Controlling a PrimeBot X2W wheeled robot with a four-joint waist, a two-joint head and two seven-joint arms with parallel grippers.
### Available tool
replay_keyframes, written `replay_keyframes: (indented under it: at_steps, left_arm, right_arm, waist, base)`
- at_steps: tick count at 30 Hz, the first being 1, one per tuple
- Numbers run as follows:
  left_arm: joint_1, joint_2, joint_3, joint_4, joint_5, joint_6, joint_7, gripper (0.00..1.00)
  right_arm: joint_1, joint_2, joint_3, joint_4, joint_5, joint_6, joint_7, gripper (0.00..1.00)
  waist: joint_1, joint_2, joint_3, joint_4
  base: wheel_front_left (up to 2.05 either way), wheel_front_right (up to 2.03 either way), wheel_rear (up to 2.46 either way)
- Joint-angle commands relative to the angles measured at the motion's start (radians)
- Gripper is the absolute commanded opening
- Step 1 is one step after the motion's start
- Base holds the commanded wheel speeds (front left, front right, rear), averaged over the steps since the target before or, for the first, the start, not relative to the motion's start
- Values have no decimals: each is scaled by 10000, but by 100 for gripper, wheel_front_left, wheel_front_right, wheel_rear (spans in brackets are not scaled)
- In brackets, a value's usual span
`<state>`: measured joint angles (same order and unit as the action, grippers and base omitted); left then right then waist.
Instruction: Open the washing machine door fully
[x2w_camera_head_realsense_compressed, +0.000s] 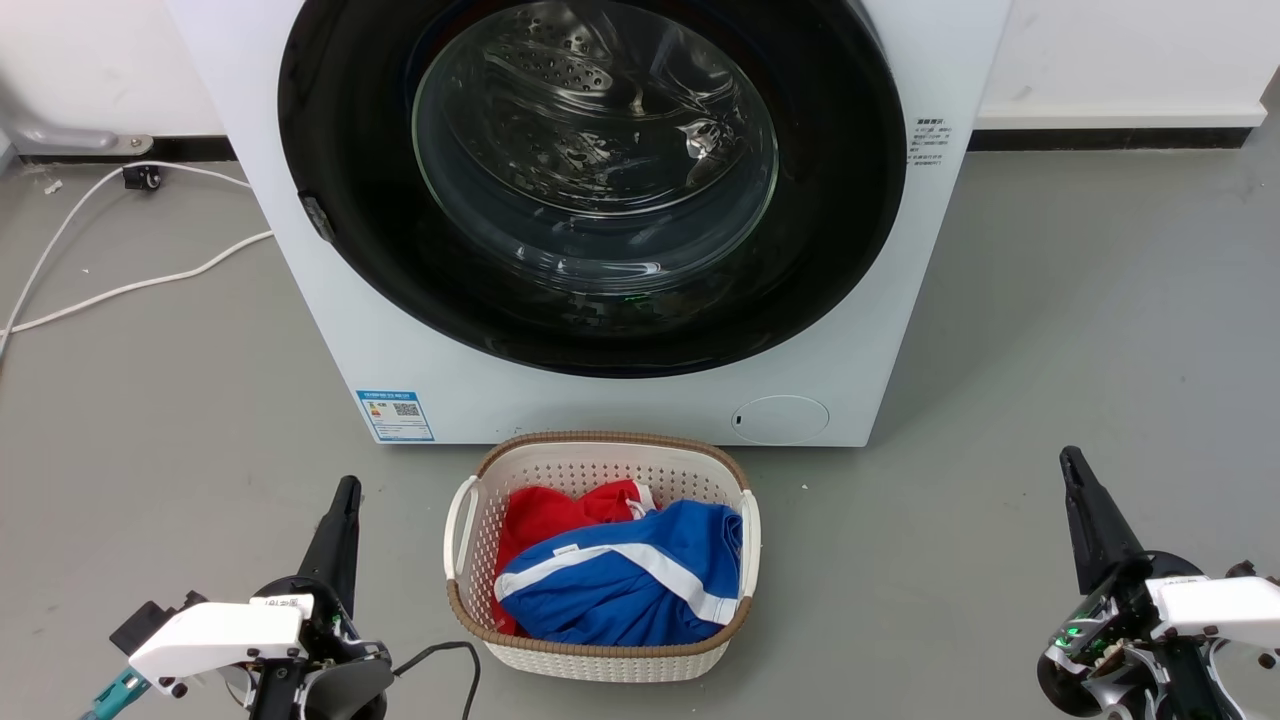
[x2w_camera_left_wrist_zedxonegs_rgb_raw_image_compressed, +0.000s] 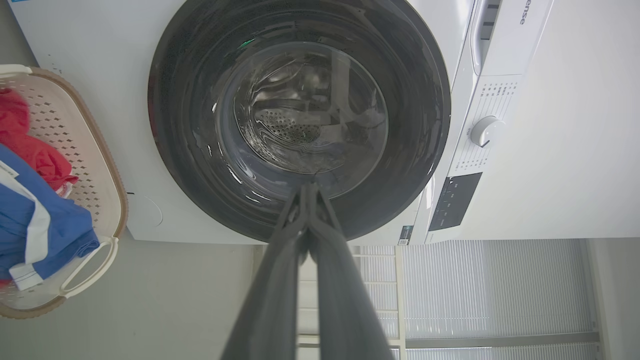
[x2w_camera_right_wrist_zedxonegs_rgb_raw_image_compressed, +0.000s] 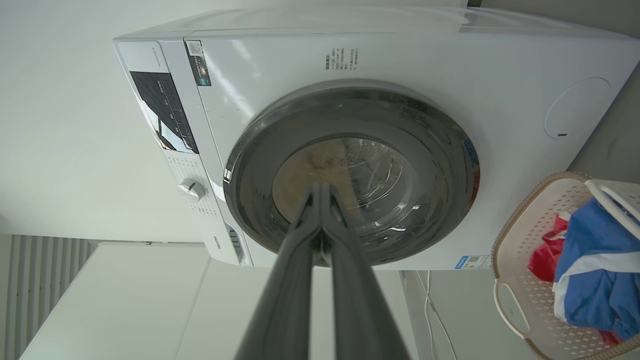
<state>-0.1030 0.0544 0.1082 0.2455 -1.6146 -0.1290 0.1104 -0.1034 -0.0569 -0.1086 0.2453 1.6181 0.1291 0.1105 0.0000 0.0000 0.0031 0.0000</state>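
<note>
The washing machine door (x2w_camera_head_realsense_compressed: 590, 180), a glossy black disc with a clear bulging glass window, lies flat against the white machine front, closed. A small latch tab shows on its left rim. Both wrist views face the door (x2w_camera_left_wrist_zedxonegs_rgb_raw_image_compressed: 300, 120) (x2w_camera_right_wrist_zedxonegs_rgb_raw_image_compressed: 350, 175) from a distance. My left gripper (x2w_camera_head_realsense_compressed: 345, 490) hovers low at the lower left, fingers pressed together and empty; its tips (x2w_camera_left_wrist_zedxonegs_rgb_raw_image_compressed: 310, 187) meet. At the lower right my right gripper (x2w_camera_head_realsense_compressed: 1072, 462) is likewise shut on nothing, tips (x2w_camera_right_wrist_zedxonegs_rgb_raw_image_compressed: 320, 187) touching. Both are well short of the machine.
A white laundry basket (x2w_camera_head_realsense_compressed: 600, 455) with red and blue clothes stands on the grey floor right in front of the machine, between my arms. White cables (x2w_camera_head_realsense_compressed: 130, 285) trail on the floor at the left. The control panel with a dial (x2w_camera_left_wrist_zedxonegs_rgb_raw_image_compressed: 485, 131) tops the machine.
</note>
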Motion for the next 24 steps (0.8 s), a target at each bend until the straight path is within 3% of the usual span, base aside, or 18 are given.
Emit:
replay_keyframes:
  at_steps: [1,24]
  left_arm:
    - [-102,-3,30,7,22,-33,6,0]
    - [-104,-15,49,8,46,-33,21,0]
  right_arm:
    - [-98,37,-15,8,-64,29,7,0]
    - [-102,50,-32,10,-91,29,31,0]
  waist:
    - [0,0,0,0]
    - [0,0,0,0]
  base:
    - [0,0,0]
    - [0,0,0]
